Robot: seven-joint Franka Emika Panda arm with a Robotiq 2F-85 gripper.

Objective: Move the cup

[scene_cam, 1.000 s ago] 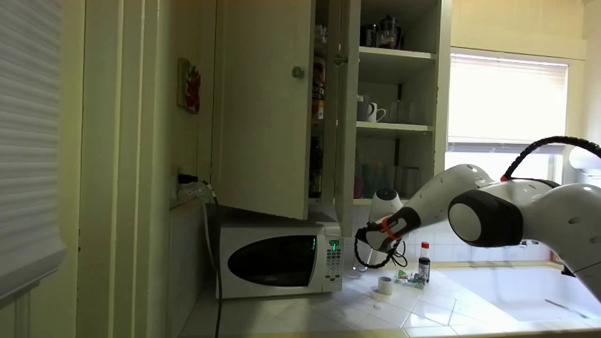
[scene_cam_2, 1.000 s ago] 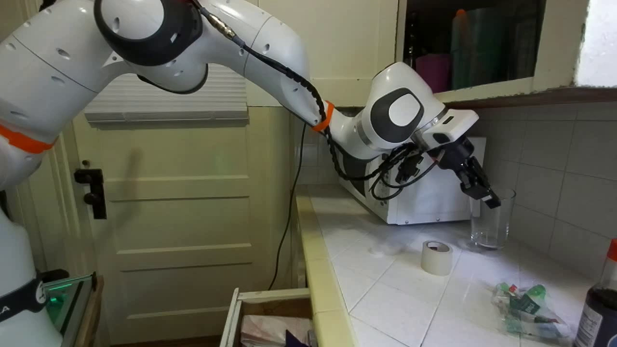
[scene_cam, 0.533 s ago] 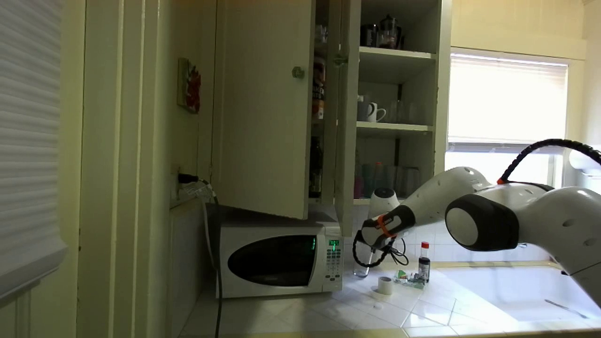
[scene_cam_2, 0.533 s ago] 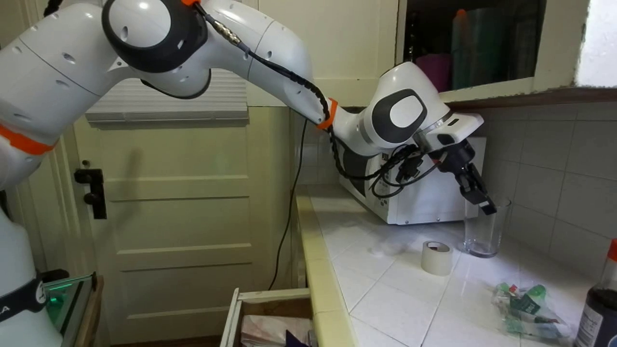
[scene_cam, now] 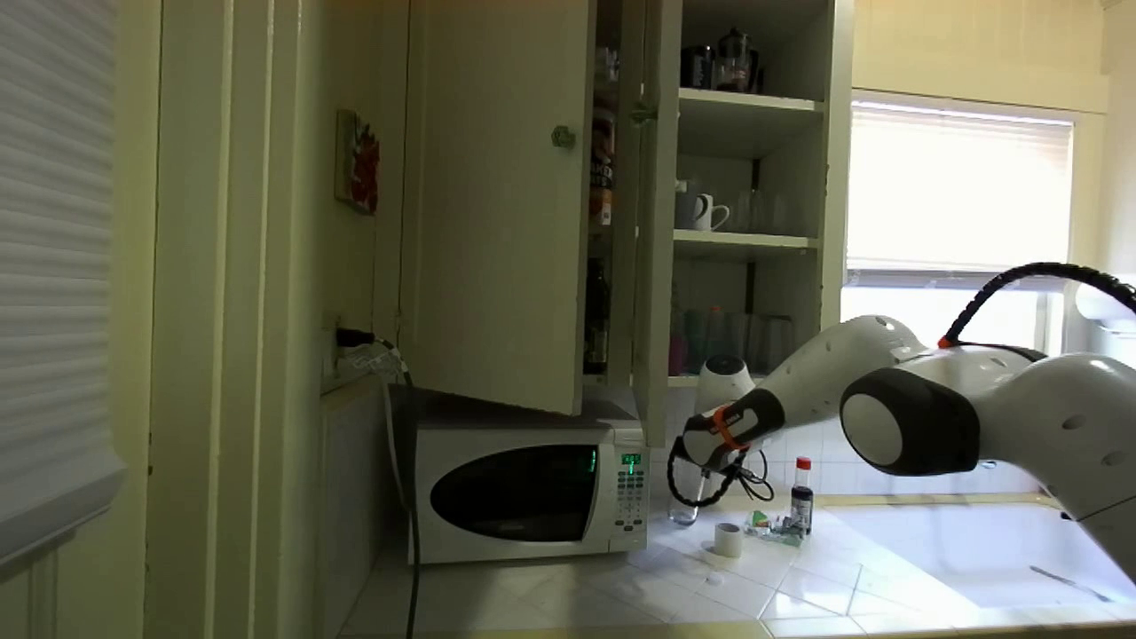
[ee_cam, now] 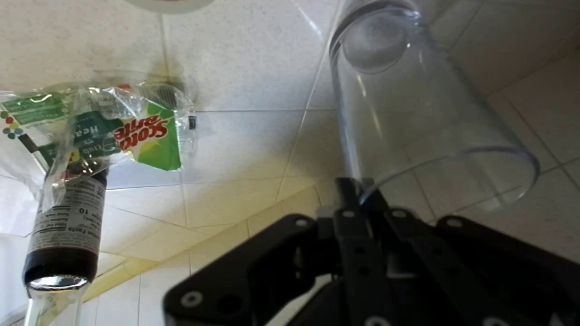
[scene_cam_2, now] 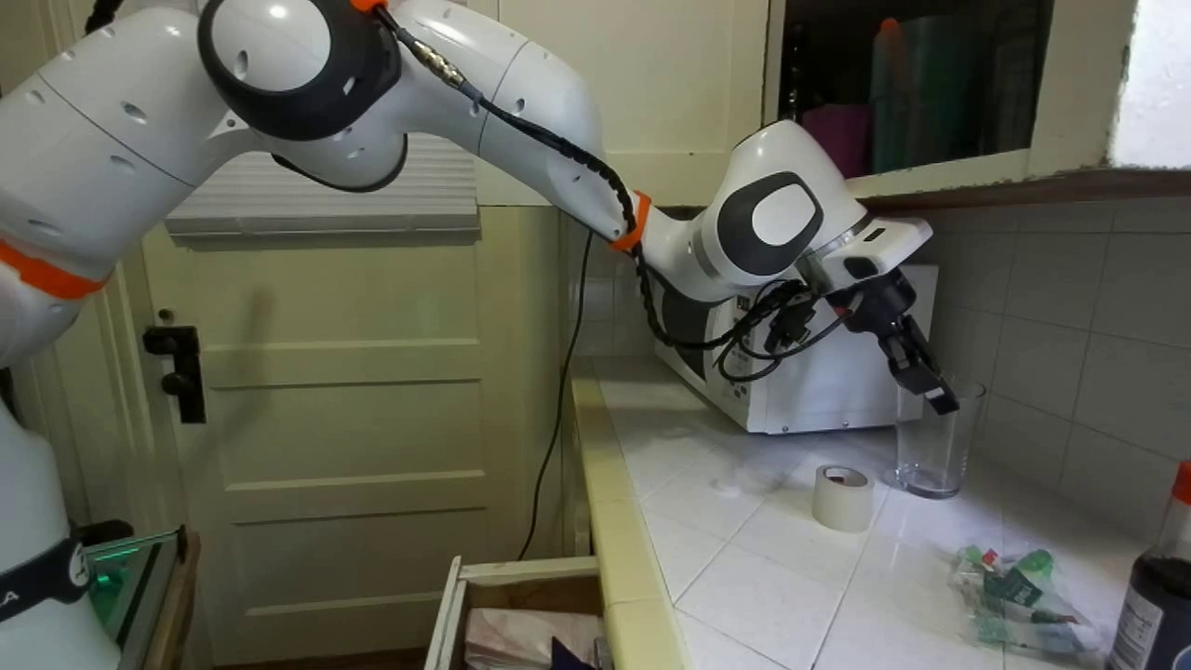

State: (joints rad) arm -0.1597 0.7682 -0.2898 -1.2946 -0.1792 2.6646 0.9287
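In an exterior view, farthest to the left of the claw (scene_cam_2: pixel 942 402), there is a door (scene_cam_2: pixel 358 414), well apart from it. The arm (scene_cam_2: pixel 535 98) extends from this same side, passes above and bends down to the claw. Lower than the claw and also to its left, a drawer (scene_cam_2: pixel 530 569) is drawn out beside the counter (scene_cam_2: pixel 758 577), with some folded material (scene_cam_2: pixel 526 633) inside. Then there is the microwave (scene_cam_2: pixel 823 400), just behind the claw and to its left. Below the claw, to the left too, the tape (scene_cam_2: pixel 842 502) stands on its flat end on the counter. Just beneath the claw is the cup (scene_cam_2: pixel 935 447), clear and upright; its base touches the counter. In the wrist view, the rim of the cup passes between the two fingers (ee_cam: pixel 348 199), which are nearly together and pinch the glass wall. To the right of the claw and lower, in an exterior view, lies the packet (scene_cam_2: pixel 1023 605), see-through in part, and at the extreme right stands the bottle (scene_cam_2: pixel 1154 596), partly outside of the frame.
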